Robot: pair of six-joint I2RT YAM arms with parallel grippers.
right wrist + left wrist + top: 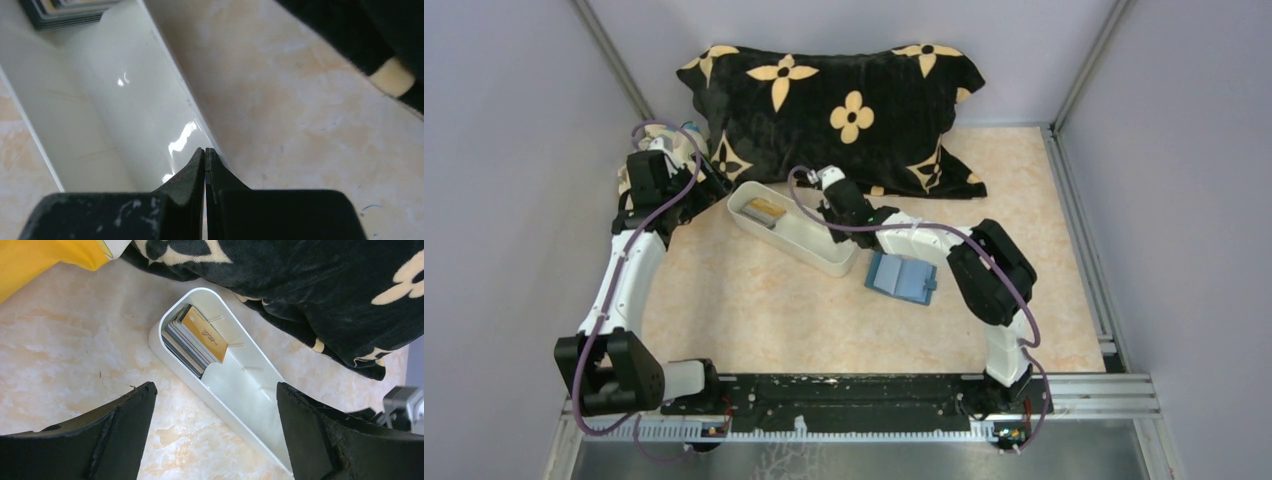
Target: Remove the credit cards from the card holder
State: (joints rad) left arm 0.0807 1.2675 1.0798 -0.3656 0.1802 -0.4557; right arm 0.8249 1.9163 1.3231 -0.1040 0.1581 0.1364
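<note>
Credit cards: one stack, dark grey and silvery edges with a tan card uppermost, lying in the far left end of a long white tray; the stack leans slightly against the tray's end wall. Card holder: blue-teal, lying opened flat on the marbled beige counter, just beside the tray's near right end and close under the right forearm. Tray: set diagonally on the counter, its far end near a black pillow with tan flower motifs. Left tool: fingers spread wide apart, gripping nothing, poised above the counter and looking down on the card end of the tray. Right tool: fingers pressed together tip to tip, positioned over the tray's far wall near its right end, apart from the stack of cards.
</note>
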